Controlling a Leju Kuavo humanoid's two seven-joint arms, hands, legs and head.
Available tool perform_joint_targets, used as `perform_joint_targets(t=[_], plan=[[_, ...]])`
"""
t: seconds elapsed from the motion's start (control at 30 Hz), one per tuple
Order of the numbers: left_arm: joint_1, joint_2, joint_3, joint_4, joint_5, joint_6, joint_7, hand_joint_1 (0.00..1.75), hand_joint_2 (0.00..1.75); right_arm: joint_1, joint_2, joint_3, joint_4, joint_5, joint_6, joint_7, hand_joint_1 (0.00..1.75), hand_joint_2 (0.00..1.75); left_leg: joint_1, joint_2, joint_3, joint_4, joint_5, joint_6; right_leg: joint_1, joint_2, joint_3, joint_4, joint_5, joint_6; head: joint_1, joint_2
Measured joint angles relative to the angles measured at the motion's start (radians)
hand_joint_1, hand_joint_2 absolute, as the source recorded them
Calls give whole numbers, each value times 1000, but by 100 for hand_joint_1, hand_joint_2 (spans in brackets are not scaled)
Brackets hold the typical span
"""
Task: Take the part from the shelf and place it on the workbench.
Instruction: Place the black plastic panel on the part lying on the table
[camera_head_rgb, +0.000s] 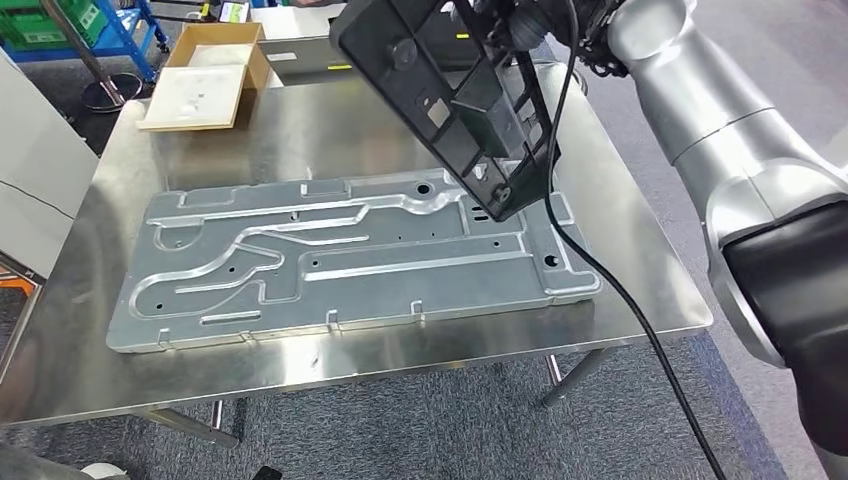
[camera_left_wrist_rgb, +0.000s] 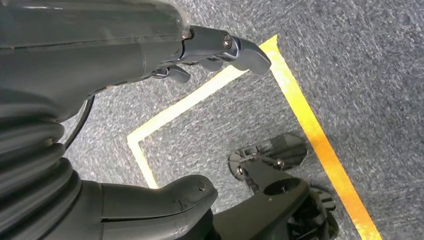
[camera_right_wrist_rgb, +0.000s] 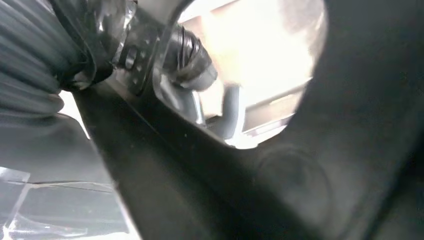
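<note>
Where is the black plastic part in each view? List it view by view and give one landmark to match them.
Head view: the black part hangs tilted above the far right of the metal table, held by the right hand.
Left wrist view: not in it; carpet with yellow tape beyond the empty left hand.
Right wrist view: the part crosses the picture as a dark band, fingers wrapped over it.
Shared landmark: the part's long straight edge.
</note>
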Motion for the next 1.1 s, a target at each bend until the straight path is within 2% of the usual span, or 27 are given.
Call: perform_joint_targets(t=[0.03,0.07,0.13,0.17,0.2,0.27,0.3,0.4,0.43,0.5,0.57,0.6,0.63,0.67,0.73,0.77,0.8,0.87,0.93,0.97,1.0,1.07,1.1], plan=[[0,0,0,0,-2,4,0,0,175,0,0,2,0,-1,-3,-1,0,0,0,1,-3,8,-7,-2,-1,0,1,-1,0,-2,0,0],[0,0,0,0,-6,11,0,0,175,-2,0,6,0,-4,-8,-2,0,0,2,1,-15,39,-25,-5,-1,-1,3,-3,0,-5,0,0],[0,1,2,0,-1,10,2,0,175,-3,1,38,3,-15,-30,-7,0,0,5,3,-80,173,-71,-15,-1,0,6,-2,-3,-11,0,0],[-1,1,3,0,6,4,2,0,175,-3,1,55,4,-21,-40,-11,0,0,7,3,-96,202,-70,-18,-1,1,7,1,-6,-12,0,0],[-1,1,5,0,14,-4,2,0,175,-2,1,70,6,-25,-49,-14,0,0,8,3,-90,182,-45,-18,-1,2,9,4,-10,-10,0,0],[-2,1,10,0,19,-9,0,0,175,-4,1,82,8,-30,-58,-19,0,0,6,3,-27,52,7,-12,2,3,11,7,-15,-3,0,0],[-2,1,12,0,21,-11,-1,0,175,-4,1,88,9,-31,-62,-21,0,0,5,2,-10,16,16,-9,4,3,11,8,-15,2,0,0],[-3,0,18,0,22,-12,-2,0,175,-3,0,101,13,-32,-69,-22,0,0,4,2,-5,-1,16,5,6,3,9,5,-15,16,0,0],[-3,0,20,0,22,-12,-2,0,175,-4,0,105,14,-32,-70,-22,0,0,6,2,-3,-5,18,12,5,2,6,13,-22,20,0,0],[-4,0,23,0,22,-12,-2,0,175,-6,-2,111,16,-32,-73,-24,0,0,9,4,0,-13,22,25,2,1,-23,82,-66,27,0,0],[-6,0,25,0,22,-12,-2,0,175,-5,-3,116,19,-32,-76,-25,0,0,7,5,0,-12,22,31,1,1,-86,216,-128,31,0,0],[-6,0,25,0,22,-11,-2,0,175,-3,-3,119,21,-32,-78,-26,0,0,7,4,1,-11,21,32,0,1,-113,270,-143,33,0,0],[-5,0,25,0,22,-11,-2,0,175,-2,-4,122,23,-32,-80,-27,0,0,6,4,1,-9,20,33,0,1,-126,291,-140,32,0,0],[-5,0,25,0,21,-11,-2,0,175,0,-5,124,25,-32,-81,-28,0,0,6,4,1,-7,18,33,0,1,-118,269,-116,31,0,0],[-4,-1,26,0,21,-11,-2,0,175,-1,-6,128,27,-32,-85,-31,0,0,4,3,3,-3,14,30,1,1,-58,137,-44,23,0,0],[-5,-2,26,0,20,-11,-2,0,175,-2,-6,129,27,-32,-86,-33,0,0,2,2,3,-1,13,27,4,0,-28,72,-20,18,0,0],[-5,-2,26,0,20,-11,-2,0,175,-3,-6,130,27,-32,-87,-35,0,0,1,2,1,0,12,23,7,0,-10,31,-7,14,0,0],[-5,-3,26,0,20,-11,-2,0,175,-4,-6,132,27,-32,-88,-37,0,0,-1,2,-1,0,12,14,12,1,-2,9,-6,10,0,0],[-5,-3,26,0,20,-10,-2,0,175,-4,-6,134,28,-32,-90,-37,0,0,-2,2,-3,3,6,5,6,0,1,2,-3,2,0,0],[-4,-2,26,0,20,-9,-2,0,175,-4,-7,135,28,-32,-92,-37,0,0,-2,2,-10,22,-9,0,2,-1,4,-2,0,-3,0,0],[-4,-2,26,0,20,-9,-2,0,175,-5,-7,135,28,-32,-96,-38,0,0,-2,3,-27,62,-34,-4,-2,-2,7,-7,2,-8,0,0],[-4,-2,26,0,20,-8,-3,0,175,-4,-6,140,29,-33,-106,-40,0,0,3,3,-84,193,-97,-13,-2,-2,8,-8,2,-12,0,0],[-4,-2,26,0,20,-8,-4,0,175,-3,-6,143,31,-34,-111,-42,0,0,5,3,-113,252,-117,-16,-2,-2,8,-7,1,-12,0,0]])
